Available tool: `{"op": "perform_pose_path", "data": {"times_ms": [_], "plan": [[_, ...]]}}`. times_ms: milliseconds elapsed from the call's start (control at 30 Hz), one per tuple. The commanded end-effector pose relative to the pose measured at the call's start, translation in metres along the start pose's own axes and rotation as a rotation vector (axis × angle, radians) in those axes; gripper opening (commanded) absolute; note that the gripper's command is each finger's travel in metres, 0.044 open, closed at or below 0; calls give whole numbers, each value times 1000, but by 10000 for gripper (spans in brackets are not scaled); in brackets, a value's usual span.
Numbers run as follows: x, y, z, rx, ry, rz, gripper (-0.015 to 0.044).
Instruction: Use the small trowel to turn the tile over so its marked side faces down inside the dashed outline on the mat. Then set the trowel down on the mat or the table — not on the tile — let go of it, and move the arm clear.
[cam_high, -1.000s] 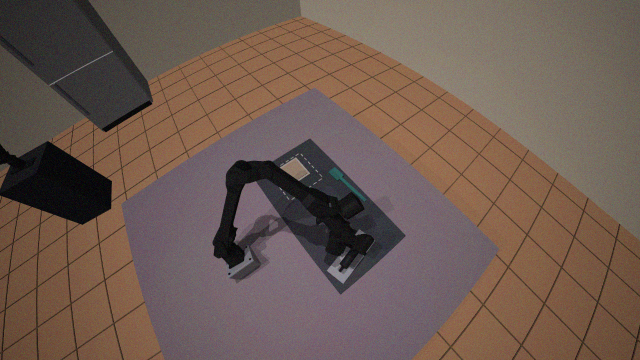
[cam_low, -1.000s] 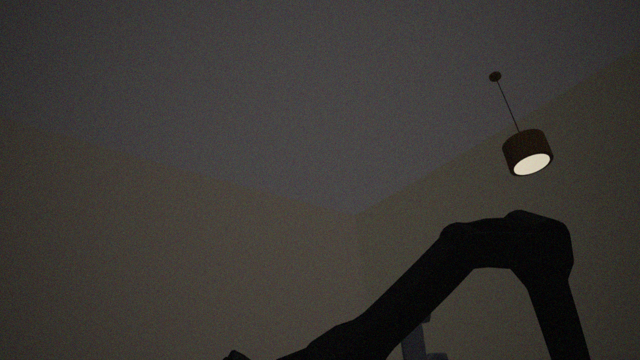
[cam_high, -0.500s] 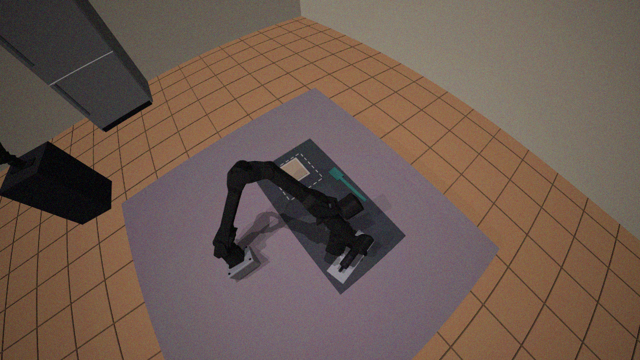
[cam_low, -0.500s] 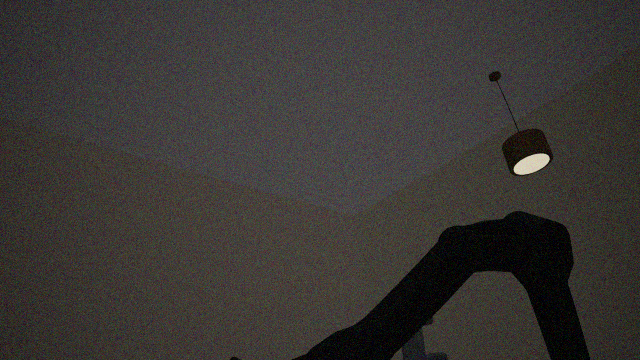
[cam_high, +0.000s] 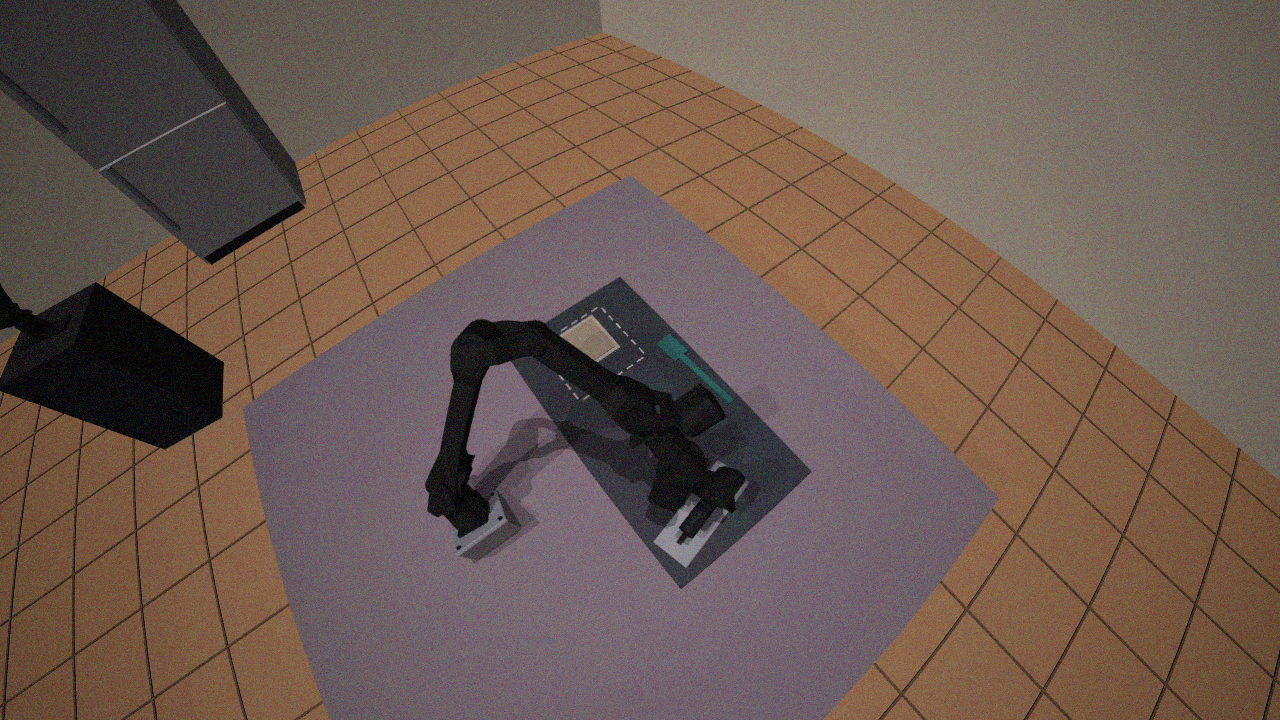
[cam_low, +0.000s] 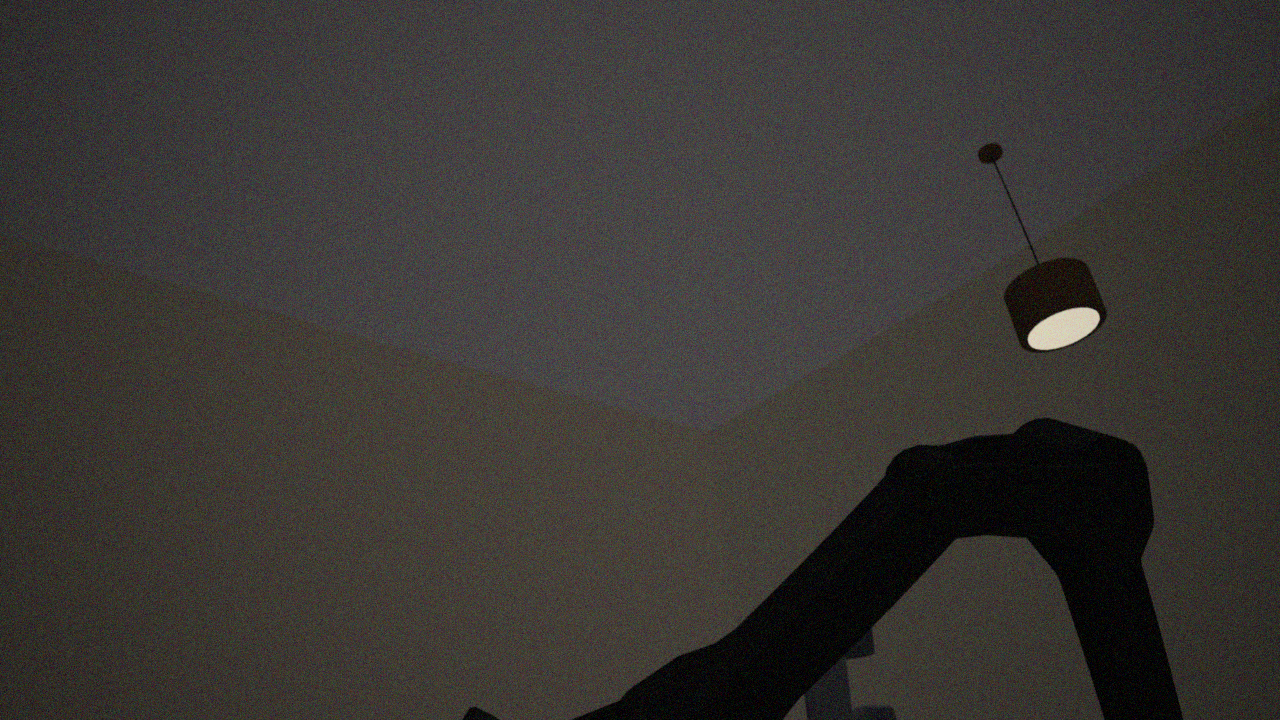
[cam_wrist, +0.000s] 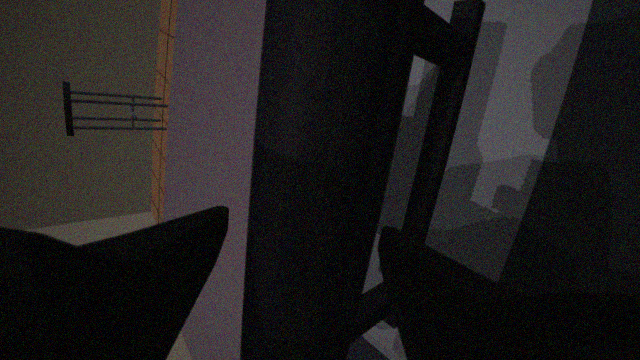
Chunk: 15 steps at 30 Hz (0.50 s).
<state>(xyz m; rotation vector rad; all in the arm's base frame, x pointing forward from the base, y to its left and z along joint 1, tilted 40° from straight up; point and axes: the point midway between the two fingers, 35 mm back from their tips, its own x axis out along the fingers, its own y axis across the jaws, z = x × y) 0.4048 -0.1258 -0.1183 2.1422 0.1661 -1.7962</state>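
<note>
The small trowel, with a pale grey blade (cam_high: 677, 548) (cam_wrist: 515, 100) and a thick black handle (cam_wrist: 300, 125), rests at the mat's near end. My gripper (cam_high: 698, 503) (cam_wrist: 305, 228) is open around the handle. Purple table shows between the left finger and the handle in the wrist view; the right fingertip is close beside it. The tan tile (cam_high: 592, 338), with a paler rim, lies inside the dashed outline (cam_high: 632, 337) at the mat's far end. I make out no mark on its upper face. My arm hides the outline's left part. The exterior view shows only the upper arm.
A teal flat-bladed tool (cam_high: 704, 374) lies along the right side of the dark mat (cam_high: 769, 465), close to my wrist. My arm's base stands on the purple table (cam_high: 429, 653) left of the mat. A dark box (cam_high: 116, 376) and a tall grey cabinet (cam_high: 170, 116) stand beyond the table.
</note>
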Motion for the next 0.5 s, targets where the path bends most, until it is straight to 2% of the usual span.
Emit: {"op": "perform_pose_path", "data": {"times_ms": [0,233,367,467], "plan": [[-19,2,-2,4,4,5,300],[-50,0,-1,0,3,2,300],[-56,2,0,0,3,2,300],[-90,24,15,-2,4,3,300]]}}
